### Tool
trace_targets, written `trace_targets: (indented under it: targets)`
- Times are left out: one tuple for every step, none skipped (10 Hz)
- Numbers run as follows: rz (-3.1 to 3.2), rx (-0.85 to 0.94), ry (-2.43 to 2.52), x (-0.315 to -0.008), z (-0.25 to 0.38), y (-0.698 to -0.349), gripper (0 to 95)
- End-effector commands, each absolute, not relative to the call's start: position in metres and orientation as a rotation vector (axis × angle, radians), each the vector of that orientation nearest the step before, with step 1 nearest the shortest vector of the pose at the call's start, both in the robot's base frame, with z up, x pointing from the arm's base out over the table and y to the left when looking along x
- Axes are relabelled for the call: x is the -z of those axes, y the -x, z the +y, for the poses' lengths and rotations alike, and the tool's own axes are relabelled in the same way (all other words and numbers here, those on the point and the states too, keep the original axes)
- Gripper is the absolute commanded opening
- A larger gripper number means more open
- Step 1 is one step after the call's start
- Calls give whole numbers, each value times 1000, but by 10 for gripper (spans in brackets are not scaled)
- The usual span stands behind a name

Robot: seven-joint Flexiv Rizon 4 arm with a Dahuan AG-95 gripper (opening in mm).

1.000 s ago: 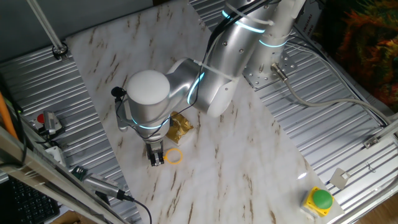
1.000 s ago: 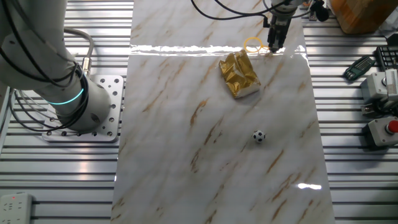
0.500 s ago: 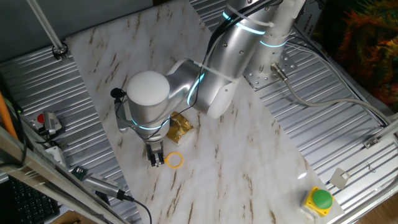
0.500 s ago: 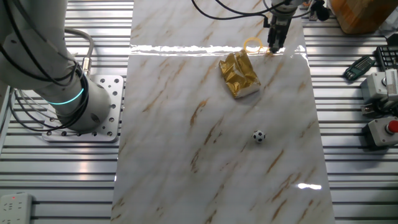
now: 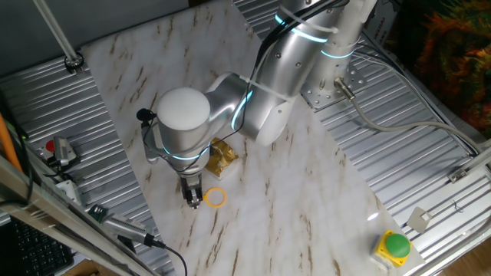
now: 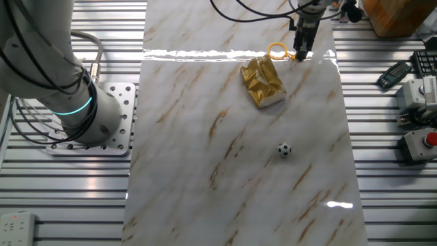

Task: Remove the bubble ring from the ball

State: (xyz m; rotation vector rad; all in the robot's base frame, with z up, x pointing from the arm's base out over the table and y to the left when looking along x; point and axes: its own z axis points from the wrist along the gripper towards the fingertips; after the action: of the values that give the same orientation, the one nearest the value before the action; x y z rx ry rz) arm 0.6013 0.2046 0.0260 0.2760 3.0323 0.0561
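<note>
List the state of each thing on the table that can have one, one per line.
bubble ring: off the ball, handle at the pincer tips, hoop empty.
ball: loose on the marble, far from the ring.
gold foil packet: crumpled, lying beside the ring.
pincer: pointing down at the ring's handle; grip unclear.

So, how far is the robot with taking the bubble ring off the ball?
The main step looks done: the ball lies alone on the marble sheet, far from the bubble ring, beyond the gold foil packet. In hand: the gripper is letting go of the ring's handle, jaws opening. Left: withdraw.
</note>
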Motion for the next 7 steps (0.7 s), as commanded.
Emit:
trace_targets:
  targets:
    - [3033, -56, -267, -26, 204, -601, 380]
    - [3033, -56, -267, -26, 204, -601, 380]
    - [3039, -18, -177, -29, 202, -603, 380]
    - [3041, 15, -109, -34, 199, -604, 380]
    - [3039, 39, 6, -43, 190, -610, 380]
    - [3038, 43, 97, -55, 176, -617, 380]
    - [3036, 31, 137, -66, 162, -622, 380]
